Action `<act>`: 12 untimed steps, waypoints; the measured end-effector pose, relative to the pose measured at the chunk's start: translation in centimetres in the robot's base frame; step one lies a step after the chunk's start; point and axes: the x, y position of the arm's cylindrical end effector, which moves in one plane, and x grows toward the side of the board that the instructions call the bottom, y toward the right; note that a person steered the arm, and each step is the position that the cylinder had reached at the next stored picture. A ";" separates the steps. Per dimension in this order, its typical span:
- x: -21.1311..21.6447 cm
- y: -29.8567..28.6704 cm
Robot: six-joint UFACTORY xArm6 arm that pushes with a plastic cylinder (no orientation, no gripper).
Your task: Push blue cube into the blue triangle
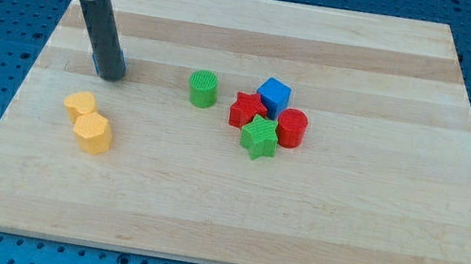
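Note:
The blue cube sits right of the board's middle, at the top of a tight cluster with a red star, a red cylinder and a green star. The blue triangle is mostly hidden behind my rod's tip. My tip rests on the board at the view's upper left, far to the left of the blue cube and just above the yellow blocks. The rod leans up toward the view's top left.
A green cylinder stands between my tip and the cluster. Two yellow blocks lie at the left: a yellow heart-like one and a yellow hexagon. The wooden board lies on a blue perforated table.

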 end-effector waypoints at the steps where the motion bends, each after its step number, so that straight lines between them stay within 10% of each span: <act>1: -5.3 -0.3; 4: -5.9 18.6; 6: 2.1 31.0; 10: -3.0 17.0; 12: 0.1 22.6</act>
